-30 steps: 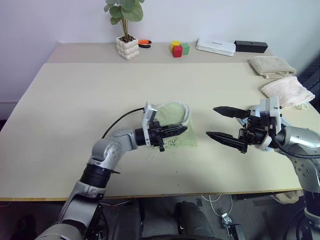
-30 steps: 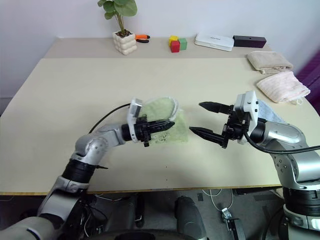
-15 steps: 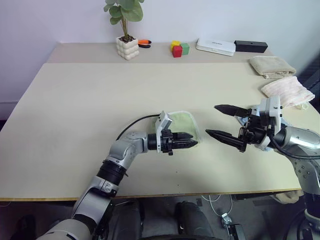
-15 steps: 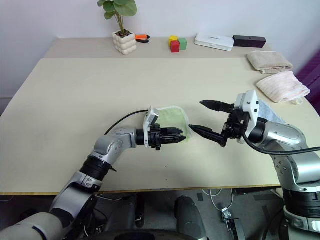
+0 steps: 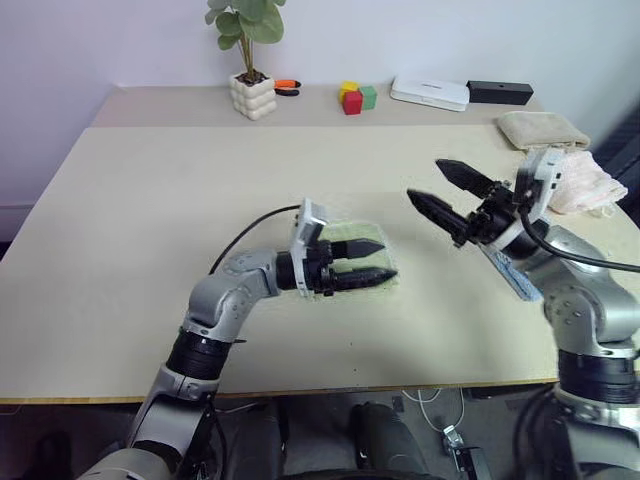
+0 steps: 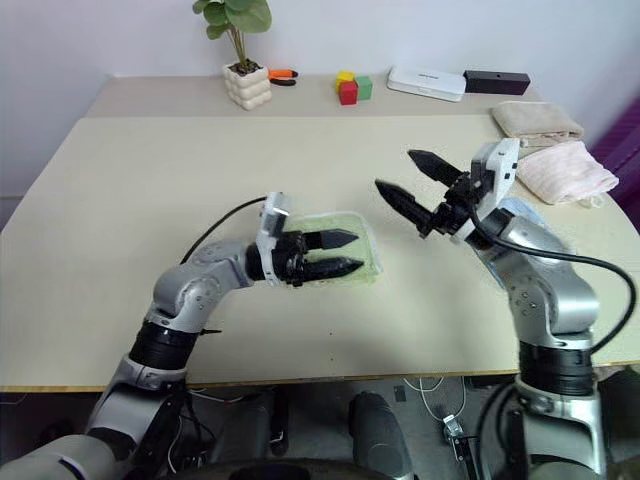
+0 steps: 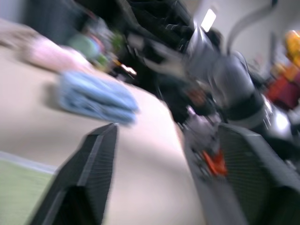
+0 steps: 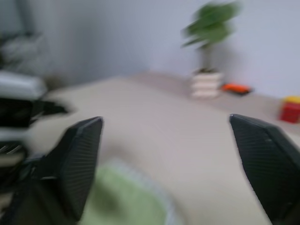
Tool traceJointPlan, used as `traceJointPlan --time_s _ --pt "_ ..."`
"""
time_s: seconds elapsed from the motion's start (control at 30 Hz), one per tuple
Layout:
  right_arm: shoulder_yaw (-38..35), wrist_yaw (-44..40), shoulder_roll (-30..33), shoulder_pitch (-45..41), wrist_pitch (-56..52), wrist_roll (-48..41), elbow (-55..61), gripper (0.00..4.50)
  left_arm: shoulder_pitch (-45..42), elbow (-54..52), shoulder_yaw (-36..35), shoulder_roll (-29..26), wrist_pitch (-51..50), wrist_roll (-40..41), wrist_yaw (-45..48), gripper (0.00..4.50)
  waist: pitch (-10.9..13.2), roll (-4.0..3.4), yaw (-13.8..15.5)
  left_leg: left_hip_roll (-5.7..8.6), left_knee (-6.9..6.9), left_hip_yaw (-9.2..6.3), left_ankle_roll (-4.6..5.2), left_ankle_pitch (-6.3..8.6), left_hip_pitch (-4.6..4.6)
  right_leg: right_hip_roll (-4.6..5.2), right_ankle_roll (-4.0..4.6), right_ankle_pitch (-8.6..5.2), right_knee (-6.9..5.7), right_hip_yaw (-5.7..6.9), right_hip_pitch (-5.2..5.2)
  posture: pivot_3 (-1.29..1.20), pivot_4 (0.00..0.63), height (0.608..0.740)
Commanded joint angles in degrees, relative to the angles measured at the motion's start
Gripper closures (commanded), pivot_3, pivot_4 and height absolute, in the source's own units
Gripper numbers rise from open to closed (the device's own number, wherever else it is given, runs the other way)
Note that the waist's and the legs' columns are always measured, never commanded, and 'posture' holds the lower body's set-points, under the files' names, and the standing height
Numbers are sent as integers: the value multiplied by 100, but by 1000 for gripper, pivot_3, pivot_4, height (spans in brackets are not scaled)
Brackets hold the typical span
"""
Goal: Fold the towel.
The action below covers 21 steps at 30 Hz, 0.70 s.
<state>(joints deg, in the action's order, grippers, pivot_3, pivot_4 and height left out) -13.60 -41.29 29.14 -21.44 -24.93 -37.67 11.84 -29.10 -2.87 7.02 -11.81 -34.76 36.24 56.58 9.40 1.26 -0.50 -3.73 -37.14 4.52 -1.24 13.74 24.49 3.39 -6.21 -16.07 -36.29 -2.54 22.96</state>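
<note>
- Left eye view, item one: the light green terry cloth towel is laid flat as a small folded rectangle near the middle of the beige rectangular table; the compact outline suggests that folds are already made, and a final check or tidy is judged to be the step in hand.
- Left gripper: its two black fingers are spread apart with nothing between them, held well above the towel's right part. The arm is bent at the elbow, the forearm reaching toward the right, fingers roughly level. The cloth is judged to be let go so that it lies unaided.
- Right gripper: fingers are parted and empty, raised clear of the table, well to the right of the towel, pointing left and toward the far side.
- Light blue folded cloth: placed on the table under the right forearm, apart from the towel.
- Pink folded towel and beige folded towel: stacked aside at the far right edge, judged finished or spare.
</note>
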Motion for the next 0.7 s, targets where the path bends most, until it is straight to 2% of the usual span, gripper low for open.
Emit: traceJointPlan --time_s 0.03,0.13,0.2,0.43,0.6,0.7 --pt "23 361 -133 304 210 274 338 1909 237 -275 -491 -20 160 77 -492 2872 0 0 11 0 1 0 0 0 0 0 -3 -1 0 1 -1 0 150 735" --pt "-195 1228 -622 337 272 348 299 3473 548 -422 -681 -1 189 39 -875 4401 0 0 -16 1 0 4 0 0 0 3 -7 -1 0 0 -2 0 150 735" --pt "-21 1873 -1101 433 343 640 410 4468 700 -305 -825 223 390 -124 -1393 4500 0 -1 -18 0 0 5 0 0 0 3 -8 0 -5 -1 2 0 150 735" --pt "1206 2808 -2168 867 480 1564 890 4468 365 432 -873 889 1157 -936 -2762 4500 -1 -2 -13 1 -1 2 -7 -4 -1 -1 -9 0 -13 0 5 0 150 735" --pt "1906 3194 -2346 1053 514 2395 713 4468 390 514 -665 1026 1175 -1089 -2853 4500 -1 -1 -13 2 0 5 -7 -4 2 0 -9 1 -12 0 7 0 150 735" --pt "2075 3326 -2371 1007 582 2747 404 4468 411 557 -587 1055 1156 -1127 -2816 4500 -1 -1 -16 1 1 4 -7 -4 0 -2 -9 1 -13 0 8 0 150 735"
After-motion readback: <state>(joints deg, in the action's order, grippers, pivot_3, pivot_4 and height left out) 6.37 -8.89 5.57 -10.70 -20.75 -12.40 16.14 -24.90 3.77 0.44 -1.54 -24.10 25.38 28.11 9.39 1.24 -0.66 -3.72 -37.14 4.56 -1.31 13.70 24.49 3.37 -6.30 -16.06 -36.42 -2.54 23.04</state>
